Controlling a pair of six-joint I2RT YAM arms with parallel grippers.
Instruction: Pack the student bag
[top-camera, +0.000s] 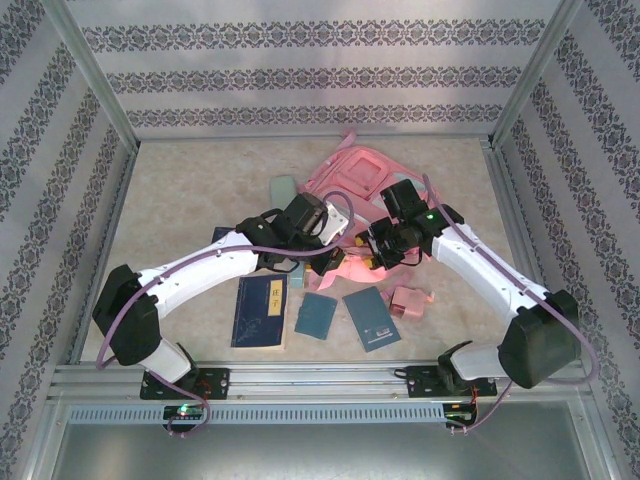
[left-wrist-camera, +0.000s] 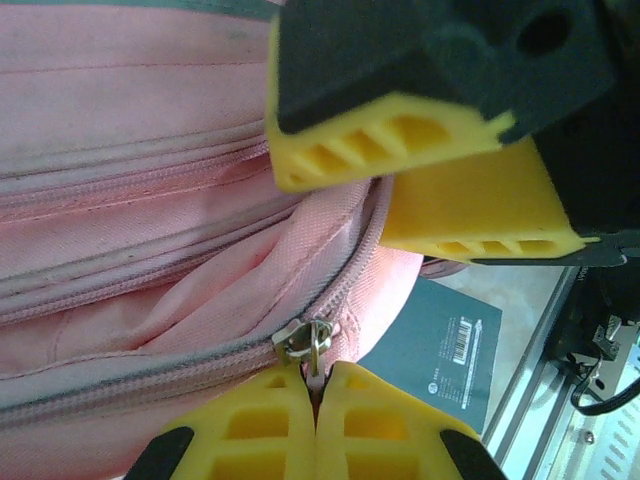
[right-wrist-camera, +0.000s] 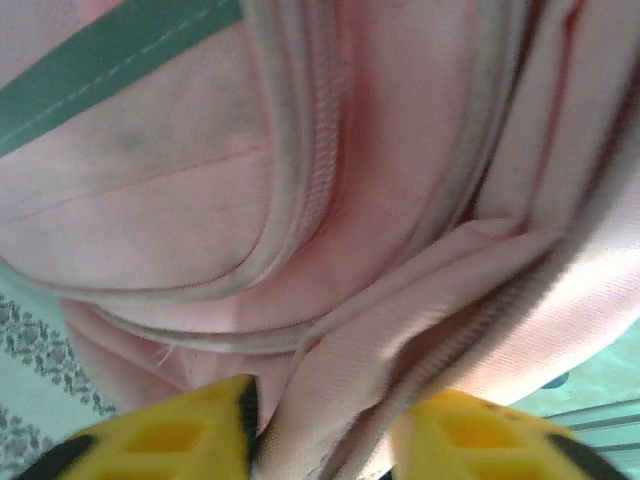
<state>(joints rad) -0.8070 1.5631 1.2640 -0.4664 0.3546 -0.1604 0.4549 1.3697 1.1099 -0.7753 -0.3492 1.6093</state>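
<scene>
1 pink backpack (top-camera: 350, 175), 1 sm. pink pouch (top-camera: 408, 302), 1 navy book (top-camera: 260, 312), 2 teal bks (top-camera: 316, 315) (top-camera: 371, 318), 1 grey-green case (top-camera: 283, 188), 2 arms (top-camera: 200, 270) (top-camera: 480, 265).

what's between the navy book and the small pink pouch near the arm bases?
A smaller teal booklet and a larger teal booklet, lying flat side by side, in the top view.

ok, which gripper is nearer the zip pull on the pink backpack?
Left. The left gripper is shut on the zip pull of the student bag. The right gripper sits just beyond it, straddling a fold of the bag.
</scene>
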